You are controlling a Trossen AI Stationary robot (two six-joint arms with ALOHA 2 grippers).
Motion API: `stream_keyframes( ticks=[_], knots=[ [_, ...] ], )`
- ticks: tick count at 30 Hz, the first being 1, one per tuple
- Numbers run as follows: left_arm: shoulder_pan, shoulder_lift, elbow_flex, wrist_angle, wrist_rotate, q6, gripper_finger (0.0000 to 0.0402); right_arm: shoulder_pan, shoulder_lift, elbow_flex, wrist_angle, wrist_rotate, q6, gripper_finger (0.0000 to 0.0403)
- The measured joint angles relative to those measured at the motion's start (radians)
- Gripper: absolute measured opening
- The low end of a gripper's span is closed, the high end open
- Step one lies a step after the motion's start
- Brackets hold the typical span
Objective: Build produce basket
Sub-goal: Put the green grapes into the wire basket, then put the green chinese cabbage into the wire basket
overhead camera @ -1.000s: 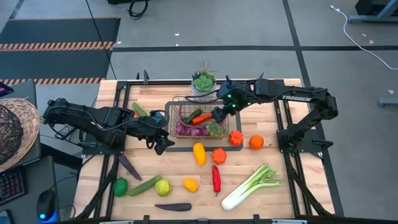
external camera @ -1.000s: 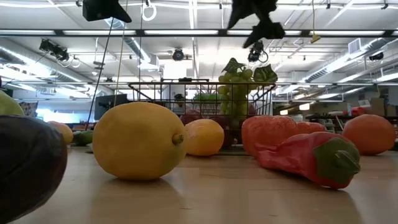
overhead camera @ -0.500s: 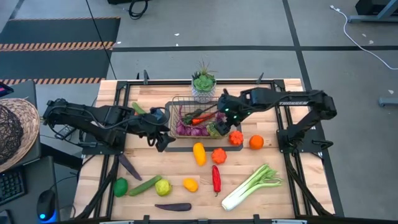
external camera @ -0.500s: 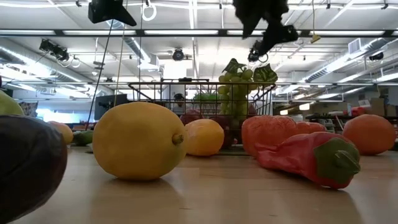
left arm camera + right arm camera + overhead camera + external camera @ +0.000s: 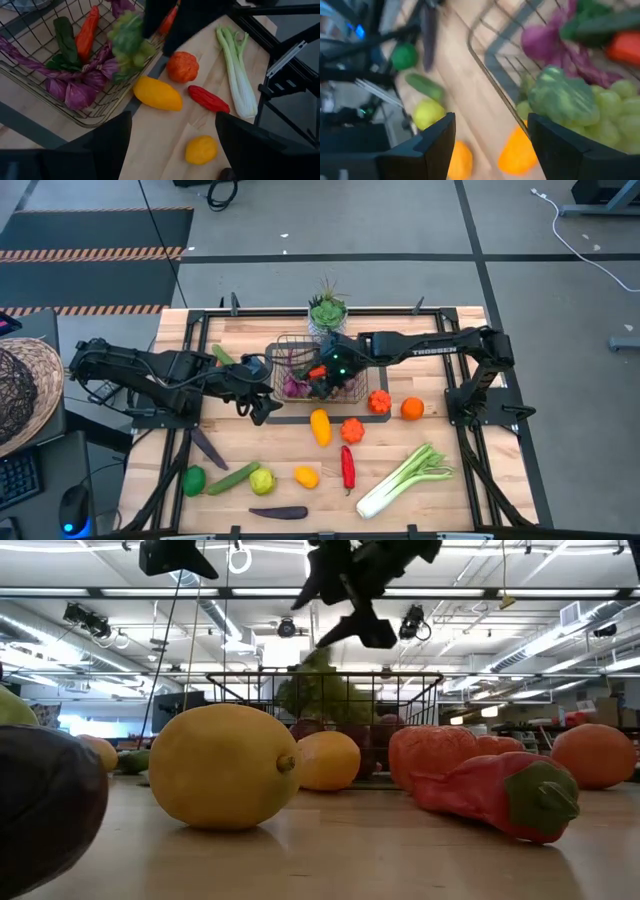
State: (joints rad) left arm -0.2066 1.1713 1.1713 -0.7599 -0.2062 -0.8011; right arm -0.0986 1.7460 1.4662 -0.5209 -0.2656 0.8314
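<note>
Right claw point(image 5: 325, 380) above the basket point(image 5: 283, 340), fingers spread, a bunch of green grapes point(image 5: 580, 107) under it; grip on them not discernible. Basket mid-counter point(image 5: 440, 500), holding red cabbage point(image 5: 75, 90) and a carrot point(image 5: 87, 31). Left claw point(image 5: 262, 412) just beside the basket's left end, fingers apart, empty. Leek point(image 5: 405, 478), chili point(image 5: 347, 467), lemon point(image 5: 222, 767) loose on the counter.

- The high camera looked straight down, far enough to take in the whole table point(image 5: 180, 340).
- The low camera sat at table-top height, very near a yellow lemon point(image 5: 222, 767), facing the wire basket point(image 5: 325, 680) and the room behind.
- The left wrist camera looked closely into the same basket point(image 5: 30, 82).
- The right wrist camera, closer still, shared its green grapes point(image 5: 607, 112).
</note>
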Motion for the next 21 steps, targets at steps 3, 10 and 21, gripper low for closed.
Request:
stream_keyframes(
  ticks=[3,10,21],
  knots=[
    [-0.005,0.0,0.0,0.0,0.0,-0.006,0.0293,-0.018,-0.019,0.001,0.011,0.012,0.002,0.025],
    [-0.007,0.0,0.0,0.0,0.0,-0.005,0.0293,-0.043,-0.136,0.002,-0.32,0.015,-0.05,0.0248],
    [-0.006,0.0,0.0,0.0,-0.011,0.028,0.0293,0.155,-0.262,0.002,-0.784,0.053,0.009,0.0248]
  ],
)
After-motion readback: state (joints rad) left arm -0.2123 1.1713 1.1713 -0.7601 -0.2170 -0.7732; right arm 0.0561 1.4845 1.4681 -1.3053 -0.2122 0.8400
